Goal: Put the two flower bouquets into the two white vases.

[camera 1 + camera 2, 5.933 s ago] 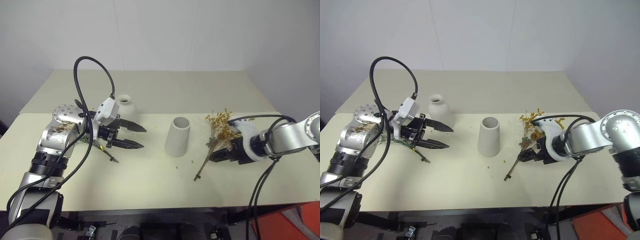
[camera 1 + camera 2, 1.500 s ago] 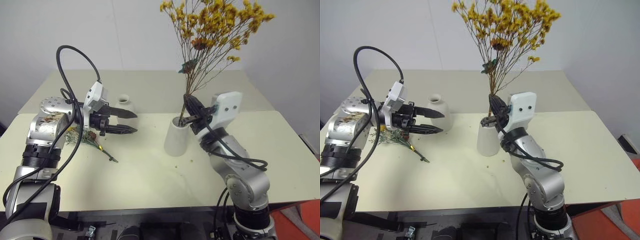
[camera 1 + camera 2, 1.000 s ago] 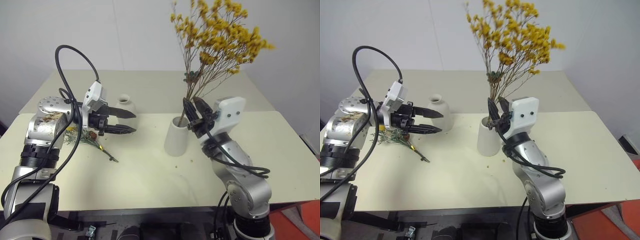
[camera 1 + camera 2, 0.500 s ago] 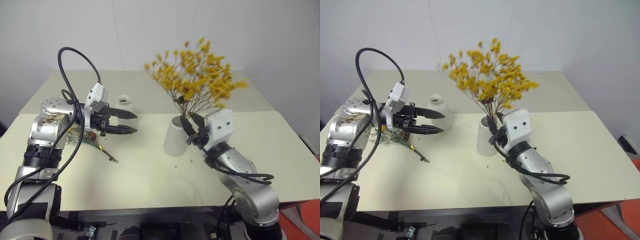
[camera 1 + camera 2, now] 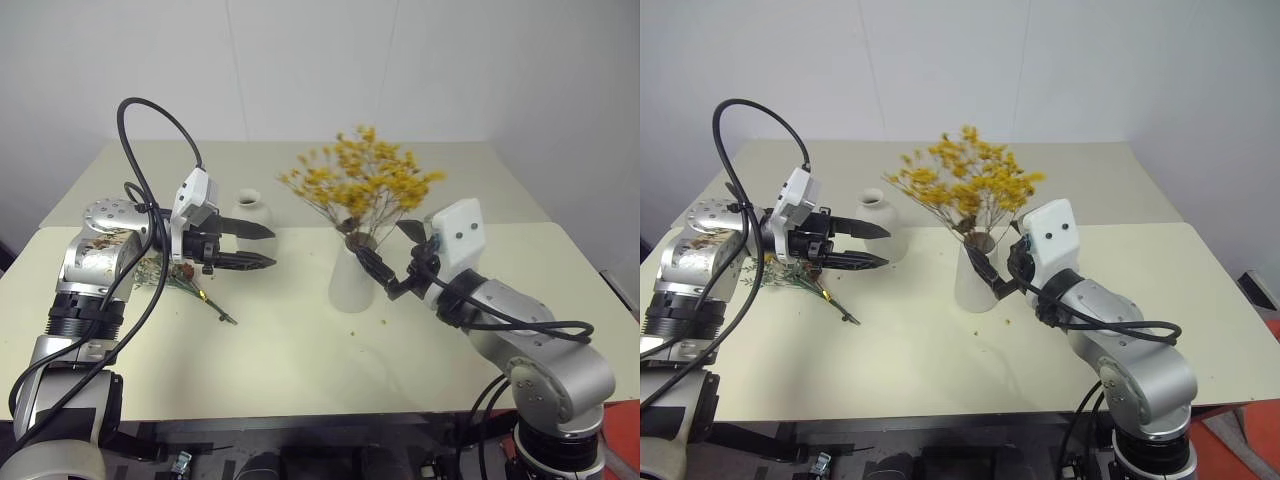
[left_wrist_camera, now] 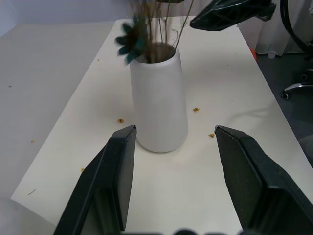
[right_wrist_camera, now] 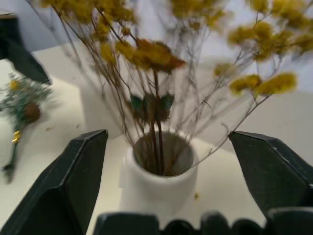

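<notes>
Near the table's (image 5: 300,370) left edge the grey-green sprig bunch (image 5: 168,274) lies flat, just below and behind the left gripper (image 5: 262,246), whose fingers stand apart and empty, pointing toward the middle. The bottle-shaped vase (image 5: 249,211) stands just behind that gripper, toward the back edge; its inside cannot be seen. At the middle of the table the tapered cone vase (image 5: 351,279) stands upright with the yellow flower bouquet (image 5: 362,184) in it, stems down in the mouth and the spray fanning out above the rim. The right gripper (image 5: 384,265) sits just beside the vase's right side, its fingers spread wide and off the stems.
</notes>
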Controlling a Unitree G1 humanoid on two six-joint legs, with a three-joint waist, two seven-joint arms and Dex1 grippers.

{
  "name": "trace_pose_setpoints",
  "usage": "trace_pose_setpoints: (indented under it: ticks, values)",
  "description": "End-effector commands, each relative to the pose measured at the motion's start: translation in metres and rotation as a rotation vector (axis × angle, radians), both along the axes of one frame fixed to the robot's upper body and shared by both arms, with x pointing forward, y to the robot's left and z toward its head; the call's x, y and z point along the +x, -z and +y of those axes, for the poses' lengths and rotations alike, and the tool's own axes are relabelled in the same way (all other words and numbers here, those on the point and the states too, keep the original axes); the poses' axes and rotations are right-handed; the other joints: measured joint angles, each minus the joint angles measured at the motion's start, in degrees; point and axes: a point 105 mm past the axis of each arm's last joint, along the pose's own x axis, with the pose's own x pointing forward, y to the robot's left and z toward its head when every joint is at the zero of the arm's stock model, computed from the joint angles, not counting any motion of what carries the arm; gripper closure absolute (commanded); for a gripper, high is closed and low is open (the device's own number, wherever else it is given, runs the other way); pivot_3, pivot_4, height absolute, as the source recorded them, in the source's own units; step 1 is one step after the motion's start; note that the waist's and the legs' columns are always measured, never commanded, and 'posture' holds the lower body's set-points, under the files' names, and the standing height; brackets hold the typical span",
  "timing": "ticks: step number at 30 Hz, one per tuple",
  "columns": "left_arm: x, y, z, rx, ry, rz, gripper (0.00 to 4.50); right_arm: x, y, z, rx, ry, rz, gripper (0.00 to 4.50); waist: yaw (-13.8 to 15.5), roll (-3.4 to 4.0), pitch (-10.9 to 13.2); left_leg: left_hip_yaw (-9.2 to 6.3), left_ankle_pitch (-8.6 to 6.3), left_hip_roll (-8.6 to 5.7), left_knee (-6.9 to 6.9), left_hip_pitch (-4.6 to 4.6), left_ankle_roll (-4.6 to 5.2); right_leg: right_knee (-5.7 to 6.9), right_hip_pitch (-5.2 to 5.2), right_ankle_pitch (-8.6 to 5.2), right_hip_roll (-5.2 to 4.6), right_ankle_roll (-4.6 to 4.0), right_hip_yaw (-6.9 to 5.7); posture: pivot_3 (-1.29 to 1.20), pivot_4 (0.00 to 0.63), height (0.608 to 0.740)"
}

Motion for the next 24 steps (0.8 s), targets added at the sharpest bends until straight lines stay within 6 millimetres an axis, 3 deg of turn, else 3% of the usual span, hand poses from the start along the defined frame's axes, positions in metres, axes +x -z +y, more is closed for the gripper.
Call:
trace_pose_setpoints:
  ticks: [1,12,17,24]
  values:
    - [-0.003,-0.011,0.000,-0.015,0.008,-0.044,1.72,-0.015,-0.007,-0.006,-0.071,-0.043,-0.006,0.03,0.01,0.00,0.00,0.00,0.00,0.00,0.00,0.00,0.00,-0.02,0.01,0.00,0.00,0.00,-0.01,0.00,0.150,0.740]
    - [-0.003,-0.013,0.001,-0.028,-0.004,-0.031,1.72,-0.035,0.000,-0.032,-0.129,-0.094,0.109,0.03,0.11,-0.01,0.00,0.00,0.00,0.00,0.00,-0.01,0.00,-0.04,0.02,-0.04,-0.01,0.06,-0.01,0.00,0.150,0.740]
    - [-0.003,-0.015,0.005,-0.038,-0.051,-0.025,1.72,-0.056,-0.011,-0.026,-0.103,-0.264,0.116,0.03,0.09,-0.02,0.00,-0.01,0.00,0.00,0.00,0.00,0.00,-0.04,0.03,-0.08,-0.01,0.12,-0.01,0.00,0.150,0.740]
    - [0.004,-0.018,0.017,-0.025,-0.266,-0.038,1.72,-0.080,-0.032,-0.014,-0.181,-0.516,0.121,0.03,-0.01,-0.03,0.01,-0.01,0.00,0.03,-0.01,0.07,-0.01,-0.07,0.09,-0.15,-0.01,0.24,-0.01,0.00,0.150,0.740]
